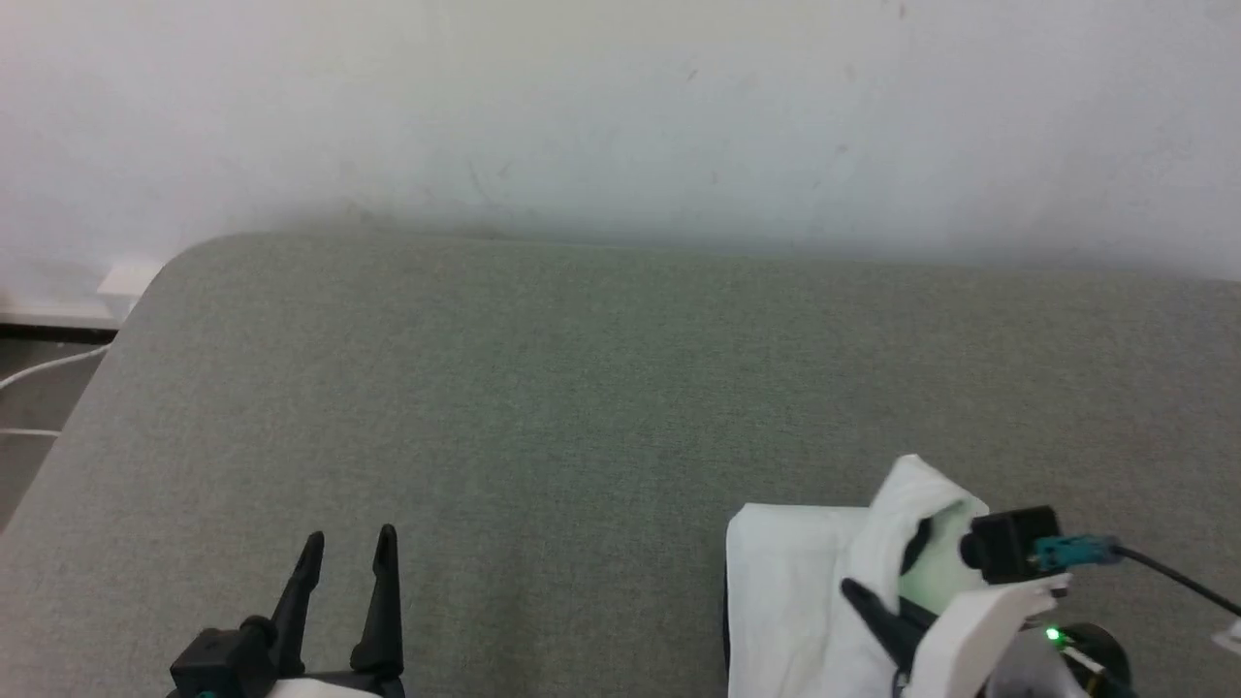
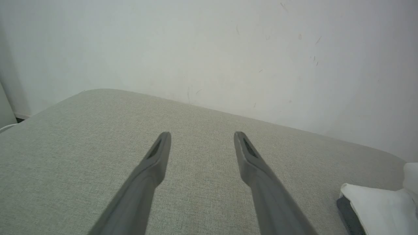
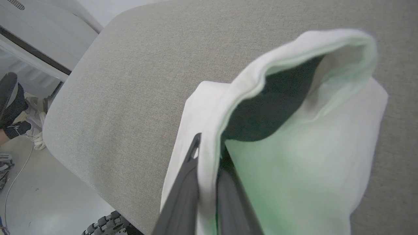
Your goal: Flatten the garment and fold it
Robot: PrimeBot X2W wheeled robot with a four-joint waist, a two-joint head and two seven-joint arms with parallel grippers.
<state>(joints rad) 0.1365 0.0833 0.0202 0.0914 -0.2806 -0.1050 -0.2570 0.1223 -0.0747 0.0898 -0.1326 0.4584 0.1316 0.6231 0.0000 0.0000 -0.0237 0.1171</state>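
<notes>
the right gripper [image 3: 209,150] has its two dark fingers pinched nearly together on a doubled edge of the garment [image 3: 294,163]. the cream-white cloth runs up between the fingers, one finger on each side of the fold. beyond the tips the gripped edge rises and curls over into a soft, rounded arch, like a small hood. black fabric shows inside the arch, and a greenish tint lies on the pale layer under it. in the head view this raised flap stands at the far right corner of the garment. the rest of the garment lies flat as a neat, squarish folded block at the near right of the table [image 1: 582,388]. a thin dark edge shows under the block's left side. the cloth looks thick and smooth, with rolled seams.

the left gripper [image 2: 202,135] stands well apart from the garment at the near left. its long, tapered matte fingers are spread wide, hold nothing and point toward the far side over bare tabletop.

the table is covered in grey-green woven fabric with a fine, even grain, and its corners are rounded. behind its far edge stands a pale wall [image 1: 620,97] with faint scuffs. a white cable [image 1: 48,364] runs past the table's far left corner.
</notes>
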